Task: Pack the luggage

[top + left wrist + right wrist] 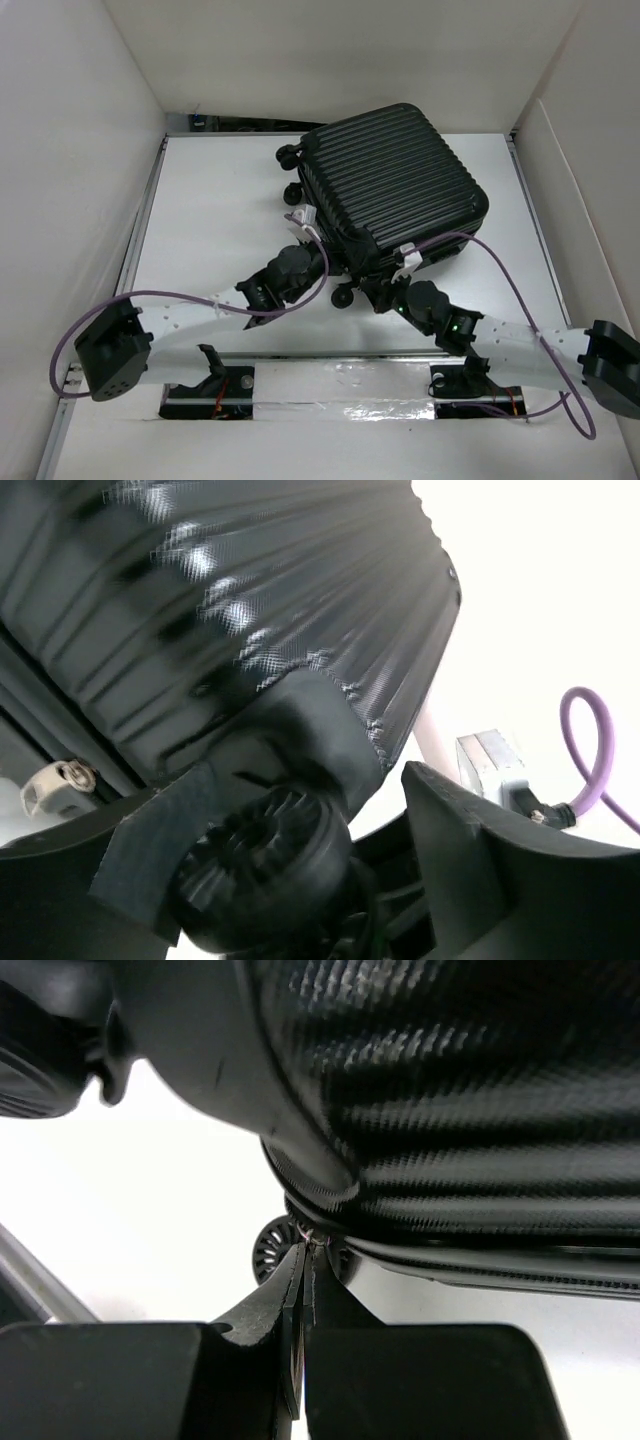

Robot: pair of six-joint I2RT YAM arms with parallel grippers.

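Showing luggage (395, 185) closed and flat on bench (220, 200), far of centre; left hand (290, 810) spread either side of a near wheel (260, 870); right hand (305, 1260) pressed together at the luggage's near seam (450, 1257).

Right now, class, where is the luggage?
In the top view, the luggage lies on the table, right of centre toward the far wall, the left gripper and right gripper at its near edge.

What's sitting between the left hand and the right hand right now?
In the top view, the near edge of the luggage and one of its wheels lie between the left hand and the right hand.
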